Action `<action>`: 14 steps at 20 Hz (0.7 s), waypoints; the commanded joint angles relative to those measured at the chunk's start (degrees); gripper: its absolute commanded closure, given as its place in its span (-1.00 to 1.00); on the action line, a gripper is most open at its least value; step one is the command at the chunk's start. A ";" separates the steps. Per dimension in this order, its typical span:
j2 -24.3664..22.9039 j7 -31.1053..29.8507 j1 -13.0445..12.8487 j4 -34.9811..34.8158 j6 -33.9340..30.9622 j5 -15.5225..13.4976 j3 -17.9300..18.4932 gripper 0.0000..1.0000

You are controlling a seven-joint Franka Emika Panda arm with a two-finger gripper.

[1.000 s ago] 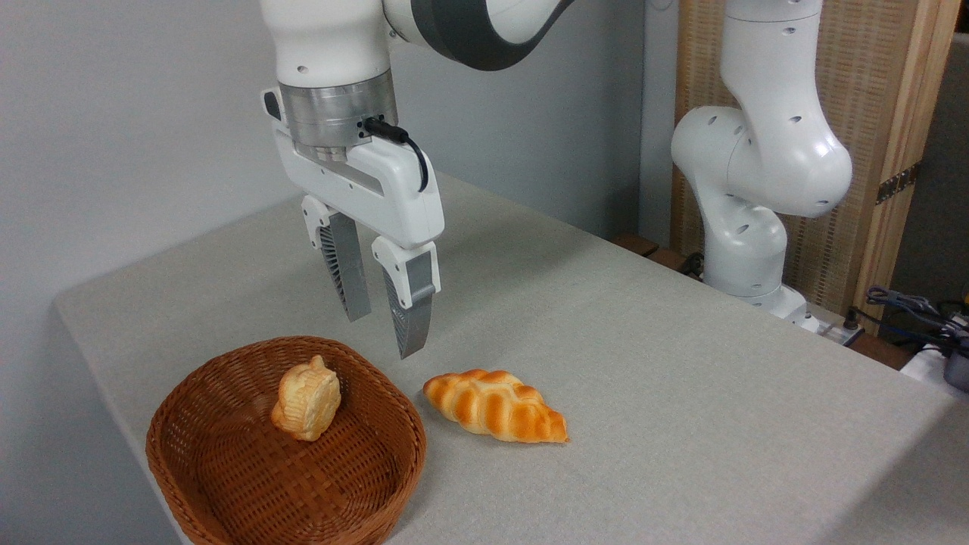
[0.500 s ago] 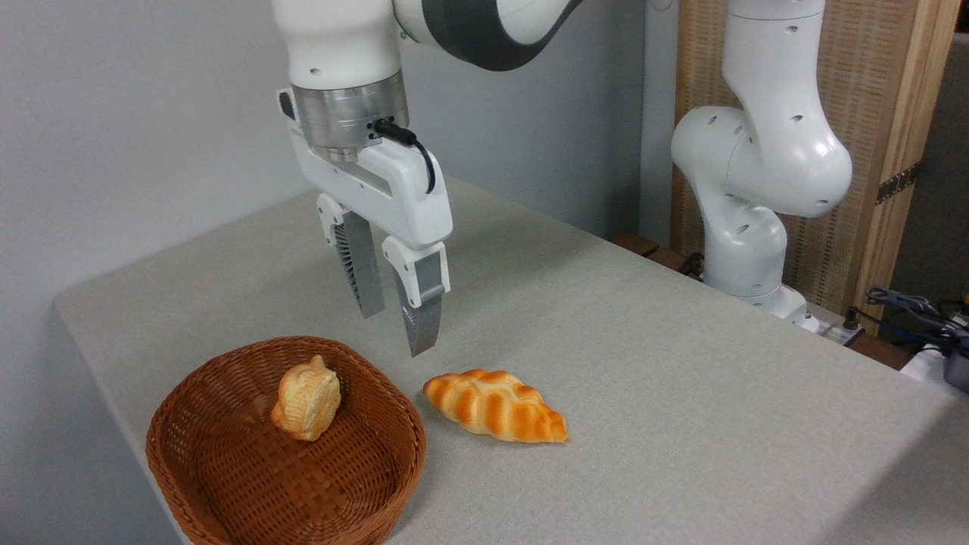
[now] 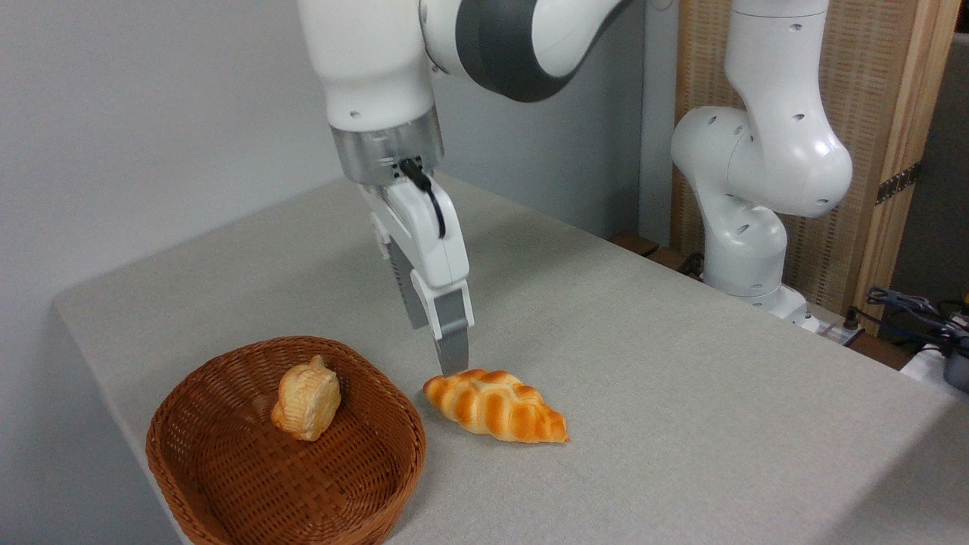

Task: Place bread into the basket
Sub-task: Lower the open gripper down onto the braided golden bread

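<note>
Bread (image 3: 496,405): one (on table); basket (image 3: 227,484): one; pastry (image 3: 306,399): one inside.

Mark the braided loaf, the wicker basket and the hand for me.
braided loaf (image 3: 496,406), fixed camera, middle of its glazed top.
wicker basket (image 3: 412,431), fixed camera, braided rim nearest the loaf.
hand (image 3: 448,354), fixed camera, at the fingertips, just above the loaf.

Pale stubby fish-shaped pastry (image 3: 306,399) leaning upright, grey cloth-covered table (image 3: 681,393), woven wood-framed screen (image 3: 886,113) standing behind, dark cables (image 3: 905,306) lying at right.
</note>
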 commanded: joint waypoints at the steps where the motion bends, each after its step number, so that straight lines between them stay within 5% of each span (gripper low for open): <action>1: -1.12 13.13 -0.04 -2.91 -0.38 -0.30 0.90 -1.00; 5: -0.94 25.53 -0.04 -4.41 -0.47 -0.30 1.16 -1.00; 14: -0.85 37.16 -0.04 -6.96 -0.47 -0.30 1.25 -1.00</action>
